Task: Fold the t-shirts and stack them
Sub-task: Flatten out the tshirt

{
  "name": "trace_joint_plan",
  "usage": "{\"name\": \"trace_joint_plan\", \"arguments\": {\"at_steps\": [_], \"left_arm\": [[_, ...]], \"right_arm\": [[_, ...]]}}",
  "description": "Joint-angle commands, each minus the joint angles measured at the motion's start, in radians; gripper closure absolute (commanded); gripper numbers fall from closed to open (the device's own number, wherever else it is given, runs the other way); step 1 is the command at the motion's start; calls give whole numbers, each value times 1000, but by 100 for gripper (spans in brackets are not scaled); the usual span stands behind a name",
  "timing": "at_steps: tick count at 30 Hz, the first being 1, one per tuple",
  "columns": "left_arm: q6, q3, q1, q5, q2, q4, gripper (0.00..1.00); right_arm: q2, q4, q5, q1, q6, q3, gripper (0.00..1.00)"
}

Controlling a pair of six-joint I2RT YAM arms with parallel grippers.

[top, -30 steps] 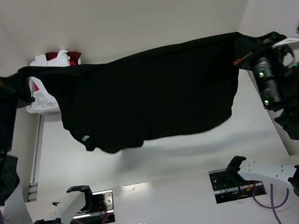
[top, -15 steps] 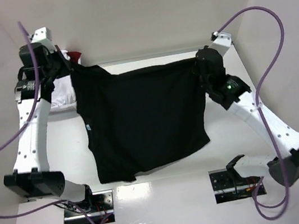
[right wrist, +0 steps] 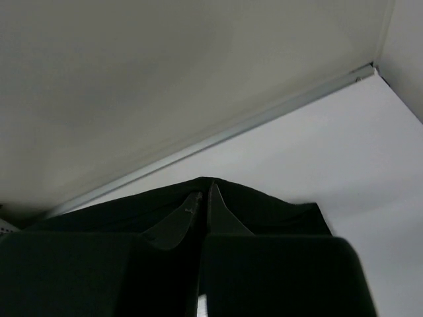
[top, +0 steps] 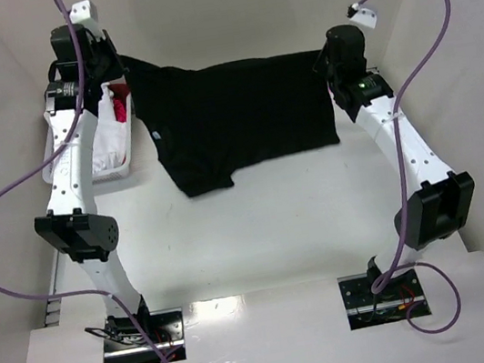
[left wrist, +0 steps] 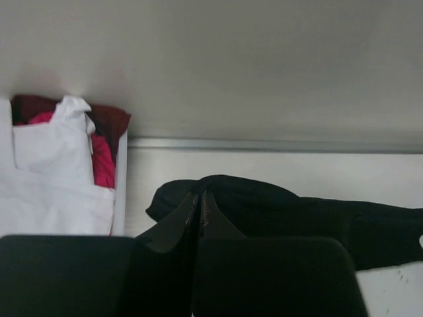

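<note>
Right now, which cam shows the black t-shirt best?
Top external: nearly the whole black t-shirt shows, spread between the left gripper and right gripper. Each wrist view catches only a bunched edge pinched at its own fingertips.

One black t-shirt [top: 240, 113], one white basket [top: 98, 176], two arms [top: 401, 138]

My two grippers hold a large plain black cloth t-shirt [top: 240, 113] in the air above the far part of my flat white table, with the small light-blue neck label [top: 157, 134] toward the left. A white rectangular basket [top: 94, 175] stands at the far left, just beside the shirt. At the near edge sit my left base plate [top: 141, 331] and right base plate [top: 379, 293].
</note>
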Motion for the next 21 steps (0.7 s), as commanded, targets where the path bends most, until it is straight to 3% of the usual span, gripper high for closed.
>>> {"name": "trace_joint_plan", "arguments": {"at_steps": [1,5,9,16,21], "left_arm": [[49,150,-4,-35,-4,-36,100],[69,178,-13,-45,-54,-69,100],[58,39,-13,-45,-195,-58,100],[-5,-314,-13,30,-644,11,100],[-37,-457,-13,40,-937,-15,100]], "right_arm": [[-4,78,-8,-16,-49,102,100],[-82,78,-8,-16,-58,77,100],[-250,88,-26,-16,-69,-38,100],[-612,22,-102,-16,-101,-182,100],[-796,-136,-132,-16,-112,-109,100]]}}
